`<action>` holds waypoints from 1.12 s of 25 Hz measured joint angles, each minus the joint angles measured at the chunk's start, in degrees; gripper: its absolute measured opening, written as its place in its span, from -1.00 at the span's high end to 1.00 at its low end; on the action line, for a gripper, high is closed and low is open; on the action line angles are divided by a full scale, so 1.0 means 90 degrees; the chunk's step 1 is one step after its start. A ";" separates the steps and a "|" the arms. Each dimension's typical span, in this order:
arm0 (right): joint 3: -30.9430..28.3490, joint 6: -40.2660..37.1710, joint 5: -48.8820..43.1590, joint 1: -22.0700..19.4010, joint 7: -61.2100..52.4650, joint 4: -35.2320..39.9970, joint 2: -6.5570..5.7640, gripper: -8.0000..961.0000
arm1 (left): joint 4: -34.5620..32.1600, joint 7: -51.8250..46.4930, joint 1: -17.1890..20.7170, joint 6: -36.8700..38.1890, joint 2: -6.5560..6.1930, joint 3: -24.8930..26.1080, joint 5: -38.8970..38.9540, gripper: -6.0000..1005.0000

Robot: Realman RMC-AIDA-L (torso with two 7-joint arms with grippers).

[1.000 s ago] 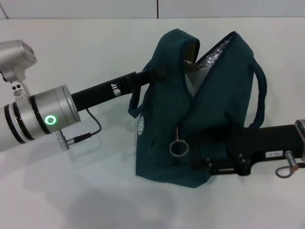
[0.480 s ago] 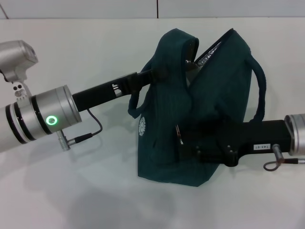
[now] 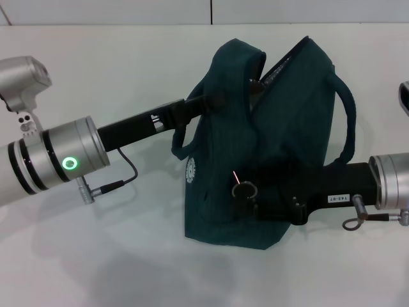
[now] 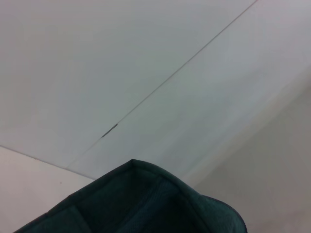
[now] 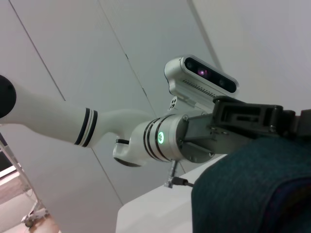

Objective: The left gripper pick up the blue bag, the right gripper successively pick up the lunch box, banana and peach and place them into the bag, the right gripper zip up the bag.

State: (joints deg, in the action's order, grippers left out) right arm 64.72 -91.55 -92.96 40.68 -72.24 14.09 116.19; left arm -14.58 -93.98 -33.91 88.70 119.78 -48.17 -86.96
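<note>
You were zipping: left gripper (image 3: 214, 102) clamped the bag (image 3: 281, 141); right gripper (image 3: 255, 198) gripped the zip ring (image 3: 243, 189). Next, pull along the nearly closed opening.

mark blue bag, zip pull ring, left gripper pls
blue bag (image 3: 217, 192), head view, front fabric panel beside the white logo.
zip pull ring (image 3: 243, 189), head view, on the ring's rim.
left gripper (image 3: 214, 101), head view, claw tip at the bag's upper edge.

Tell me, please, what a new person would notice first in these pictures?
The blue bag stands in the middle of the white table, its top gaping only narrowly. The left pincer holds its upper left edge, while the right pincer is at the zip ring on the bag's front.
</note>
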 joint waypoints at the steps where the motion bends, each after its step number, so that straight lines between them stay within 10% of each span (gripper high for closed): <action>1: 0.0039 0.0013 0.0060 -0.0018 0.0001 0.0000 0.0000 0.20 | 0.0003 0.0001 0.0002 0.0004 0.0001 0.0000 0.0000 0.91; 28: 0.0158 0.0339 0.0196 -0.0307 -0.0105 0.0065 -0.0049 0.84 | -0.0001 -0.0016 -0.0004 0.0155 -0.0018 0.0039 0.0024 0.91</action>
State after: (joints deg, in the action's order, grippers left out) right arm 66.14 -88.50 -91.20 37.91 -73.18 14.67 115.75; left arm -14.60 -94.12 -33.95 90.09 119.62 -47.81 -86.75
